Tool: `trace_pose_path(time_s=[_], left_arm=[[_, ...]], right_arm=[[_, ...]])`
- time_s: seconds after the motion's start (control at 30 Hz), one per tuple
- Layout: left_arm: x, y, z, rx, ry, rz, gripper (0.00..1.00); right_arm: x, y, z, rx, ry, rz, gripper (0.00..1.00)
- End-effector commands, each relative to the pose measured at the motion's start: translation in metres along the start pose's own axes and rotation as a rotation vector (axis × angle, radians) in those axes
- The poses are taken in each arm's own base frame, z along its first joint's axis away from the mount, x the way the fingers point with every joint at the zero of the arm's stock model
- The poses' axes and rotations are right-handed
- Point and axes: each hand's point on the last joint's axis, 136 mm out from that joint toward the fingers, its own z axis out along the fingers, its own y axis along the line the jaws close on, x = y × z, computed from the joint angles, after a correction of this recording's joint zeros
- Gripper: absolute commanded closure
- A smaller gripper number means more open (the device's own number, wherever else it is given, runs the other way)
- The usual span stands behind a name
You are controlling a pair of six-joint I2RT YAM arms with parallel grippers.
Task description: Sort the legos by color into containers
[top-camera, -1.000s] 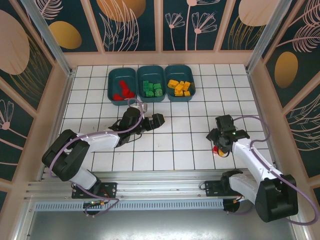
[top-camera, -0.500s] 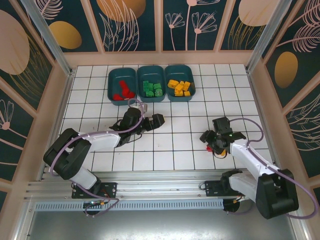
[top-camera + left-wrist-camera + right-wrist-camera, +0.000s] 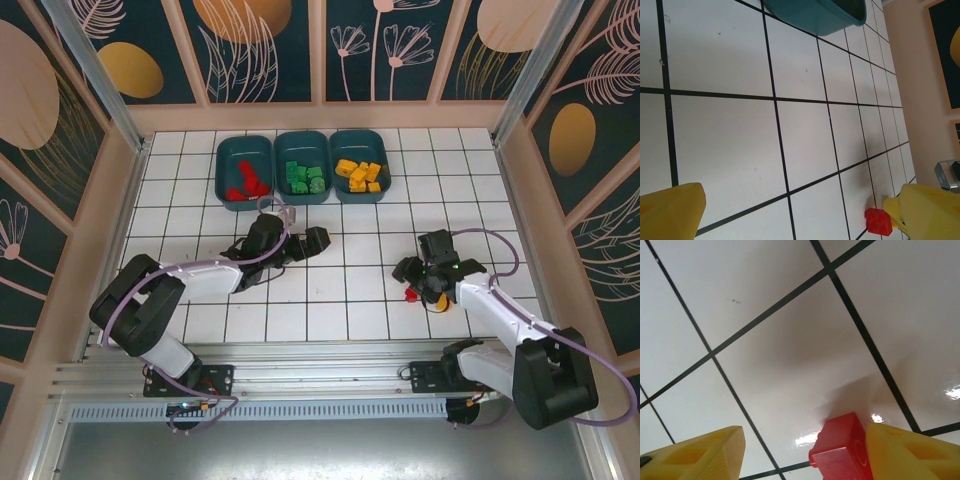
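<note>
Right gripper [image 3: 802, 452] low over the white tiled tabletop [image 3: 350, 240] toward its right edge, jaws apart and nothing clasped: one yellow finger pad [image 3: 912, 452] touching the side of a small red plastic lego brick [image 3: 840, 450], the other pad well apart from it across bare tile. Left gripper [image 3: 797, 215] spread wide and empty, nearer the middle of the tabletop, facing across toward that same brick. Along the far edge, three dark teal rectangular plastic tubs side by side: left tub [image 3: 245, 152] with red bricks [image 3: 245, 186], middle tub [image 3: 302, 148] with green bricks [image 3: 303, 177], right tub [image 3: 358, 145] with yellow-orange bricks [image 3: 361, 174]. Step in hand, by the look of it: pick-up of the loose red brick, with most of the sorting done. For the next move, probably: centring the brick between the pads, closing squarely on two opposite faces, lifting clear, then carrying over to the left tub at the far edge. Worth minding: with one pad already against the brick, risk of shoving it along the glossy tile or twisting it out through a lopsided close; also a long diagonal reach from the right edge to the leftmost tub.
</note>
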Motion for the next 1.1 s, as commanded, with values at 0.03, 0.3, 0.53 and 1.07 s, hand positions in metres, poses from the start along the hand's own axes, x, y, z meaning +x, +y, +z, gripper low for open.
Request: trace_pose_path(time_s=[0.03,0.3,0.53,1.07], left_arm=[[-0.006,-0.006,0.000,0.005,-0.013,0.024,0.02],[-0.008,-0.001,-0.005,-0.023,-0.026,0.026,0.02],[-0.021,0.011,-0.022,-0.114,-0.087,0.036,0.01],[-0.054,0.173,-0.161,-0.412,-0.423,-0.467,0.01]], right_arm=[[0.007,-0.014,0.006,0.081,0.030,-0.051,0.35],[0.023,0.001,0.025,0.122,0.071,-0.180,0.59],[0.007,0.026,0.018,0.077,-0.010,-0.222,0.84],[-0.022,0.369,0.008,-0.582,-0.255,-0.636,0.86]])
